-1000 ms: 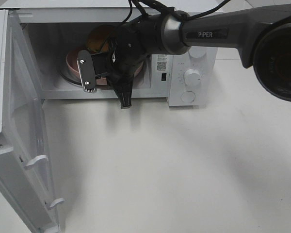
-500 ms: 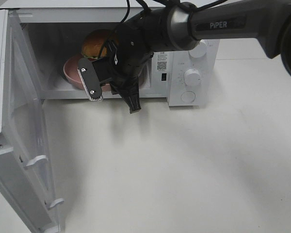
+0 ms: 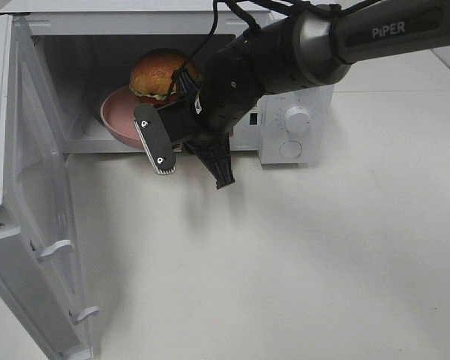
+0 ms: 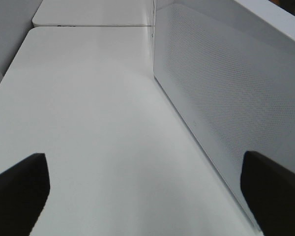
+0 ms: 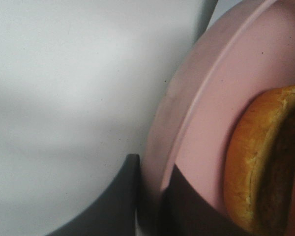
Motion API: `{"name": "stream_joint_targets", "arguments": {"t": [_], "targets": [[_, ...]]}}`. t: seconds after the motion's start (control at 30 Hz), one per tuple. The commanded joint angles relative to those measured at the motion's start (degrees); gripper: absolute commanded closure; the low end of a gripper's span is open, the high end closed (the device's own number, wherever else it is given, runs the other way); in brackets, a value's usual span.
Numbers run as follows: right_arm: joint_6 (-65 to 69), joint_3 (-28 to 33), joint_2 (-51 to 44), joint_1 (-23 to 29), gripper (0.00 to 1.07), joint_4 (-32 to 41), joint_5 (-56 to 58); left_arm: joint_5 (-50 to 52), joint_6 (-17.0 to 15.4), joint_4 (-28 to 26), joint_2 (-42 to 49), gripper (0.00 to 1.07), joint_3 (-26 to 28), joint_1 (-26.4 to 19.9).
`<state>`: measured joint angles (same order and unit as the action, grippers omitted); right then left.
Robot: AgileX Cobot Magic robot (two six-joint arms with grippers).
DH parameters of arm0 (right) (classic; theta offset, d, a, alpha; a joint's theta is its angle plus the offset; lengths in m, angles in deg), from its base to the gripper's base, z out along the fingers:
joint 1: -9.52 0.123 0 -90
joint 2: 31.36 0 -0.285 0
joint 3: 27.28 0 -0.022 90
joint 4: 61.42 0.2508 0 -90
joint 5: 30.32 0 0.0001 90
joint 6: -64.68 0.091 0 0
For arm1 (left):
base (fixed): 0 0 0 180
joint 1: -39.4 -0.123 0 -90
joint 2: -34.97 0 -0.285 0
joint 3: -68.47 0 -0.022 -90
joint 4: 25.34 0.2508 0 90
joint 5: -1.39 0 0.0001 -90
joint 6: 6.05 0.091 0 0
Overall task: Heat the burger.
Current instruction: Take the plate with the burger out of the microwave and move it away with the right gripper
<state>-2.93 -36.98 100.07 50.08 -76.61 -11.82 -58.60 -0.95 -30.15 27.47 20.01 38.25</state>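
The burger (image 3: 161, 71), with a golden-brown bun and green lettuce, sits on a round pink plate (image 3: 116, 112) inside the open white microwave (image 3: 296, 120). My right gripper (image 3: 194, 176) is closed on the plate's rim just in front of the microwave's opening, at the plate's front right. In the right wrist view the plate's rim (image 5: 211, 98) and the burger (image 5: 265, 157) are very close, and the rim runs between the two dark fingers (image 5: 123, 201). My left gripper (image 4: 147, 196) is open and empty over the white table, and does not show in the exterior view.
The microwave's door (image 3: 37, 225) stands swung open at the left. The left wrist view shows its meshed panel (image 4: 226, 98). The control knobs (image 3: 298, 118) are on the microwave's right side. White table (image 3: 285, 262) lies in front.
My right gripper has drawn back out of the microwave, toward the front and right, and stays closed on the plate's rim. The burger, half hidden by the arm before, now shows. Plate and burger have moved toward the front with the gripper.
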Motion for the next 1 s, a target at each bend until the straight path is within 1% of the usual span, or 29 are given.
{"name": "stream_joint_targets", "arguments": {"t": [0.03, 0.07, 0.13, 0.17, 0.23, 0.27, 0.33, 0.37, 0.4, 0.43, 0.47, 0.53, 0.6, 0.63, 0.67, 0.7, 0.73, 0.77, 0.8, 0.87, 0.9, 0.97, 1.0], "targets": [[-0.9, 3.1, -4.0, 0.1, 1.07, -1.6, -6.8, 0.7, -0.1, -0.6, 1.1, 0.03, -0.2, -0.2], [-0.9, 3.1, -4.0, 0.1, 1.07, -1.6, -6.8, 0.7, -0.1, -0.6, 1.1, 0.03, -0.2, -0.2], [-1.3, 5.7, -5.9, 0.1, 1.07, -1.6, -7.0, 0.7, -0.1, -0.6, 1.1, 0.03, -0.2, -0.2], [-1.3, 5.7, -5.9, 0.1, 1.07, -1.6, -7.0, 0.7, -0.1, -0.6, 1.1, 0.03, -0.2, -0.2], [-1.6, 8.8, -8.2, 0.1, 1.07, -1.6, -8.8, 0.7, -0.1, -0.6, 1.1, 0.03, -0.2, -0.2], [-1.6, 8.8, -8.2, 0.1, 1.07, -1.6, -8.8, 0.7, -0.1, -0.6, 1.1, 0.03, -0.2, -0.2], [-1.7, 12.5, -10.5, 0.1, 1.07, -1.6, -10.6, 0.7, -0.1, -0.6, 1.1, 0.03, -0.2, -0.2], [-1.7, 12.5, -10.5, 0.1, 1.07, -1.6, -10.6, 0.7, -0.1, -0.6, 1.1, 0.03, -0.2, -0.2], [-1.7, 15.0, -11.9, 0.1, 1.07, -1.6, -12.0, 0.7, -0.1, -0.6, 1.1, 0.03, -0.2, -0.2], [-1.7, 15.0, -11.9, 0.1, 1.07, -1.6, -12.0, 0.7, -0.1, -0.6, 1.1, 0.03, -0.2, -0.2], [-1.7, 17.2, -13.3, 0.1, 1.07, -1.6, -13.0, 0.7, -0.1, -0.6, 1.1, 0.03, -0.2, -0.2], [-1.7, 18.3, -14.0, 0.1, 1.07, -1.6, -13.3, 0.7, -0.1, -0.6, 1.1, 0.03, -0.2, -0.2], [-1.7, 21.5, -16.2, 0.1, 1.07, -1.6, -14.2, 0.7, -0.1, -0.6, 1.1, 0.03, -0.2, -0.2], [-1.7, 21.5, -16.2, 0.1, 1.07, -1.6, -14.2, 0.7, -0.1, -0.6, 1.1, 0.03, -0.2, -0.2], [-1.9, 24.1, -18.0, 0.1, 1.07, -1.6, -15.2, 0.7, -0.1, -0.6, 1.1, 0.03, -0.2, -0.2], [-1.9, 24.1, -18.0, 0.1, 1.07, -1.6, -15.2, 0.7, -0.1, -0.6, 1.1, 0.03, -0.2, -0.2], [-1.9, 26.3, -20.0, 0.1, 1.07, -1.6, -16.0, 0.7, -0.1, -0.6, 1.1, 0.03, -0.2, -0.2], [-1.9, 27.6, -21.0, 0.1, 1.07, -1.6, -16.2, 0.7, -0.1, -0.6, 1.1, 0.03, -0.2, -0.2], [-1.9, 27.6, -21.0, 0.1, 1.07, -1.6, -16.2, 0.7, -0.1, -0.6, 1.1, 0.03, -0.2, -0.2], [-1.9, 30.9, -23.6, 0.1, 1.07, -1.6, -16.4, 0.7, -0.1, -0.6, 1.1, 0.03, -0.2, -0.2], [-1.9, 30.9, -23.6, 0.1, 1.07, -1.6, -16.4, 0.7, -0.1, -0.6, 1.1, 0.03, -0.2, -0.2], [-1.9, 34.0, -26.6, 0.1, 1.07, -1.6, -16.7, 0.7, -0.1, -0.6, 1.1, 0.03, -0.2, -0.2], [-1.9, 34.0, -26.6, 0.1, 1.07, -1.6, -16.7, 0.7, -0.1, -0.6, 1.1, 0.03, -0.2, -0.2]]}}
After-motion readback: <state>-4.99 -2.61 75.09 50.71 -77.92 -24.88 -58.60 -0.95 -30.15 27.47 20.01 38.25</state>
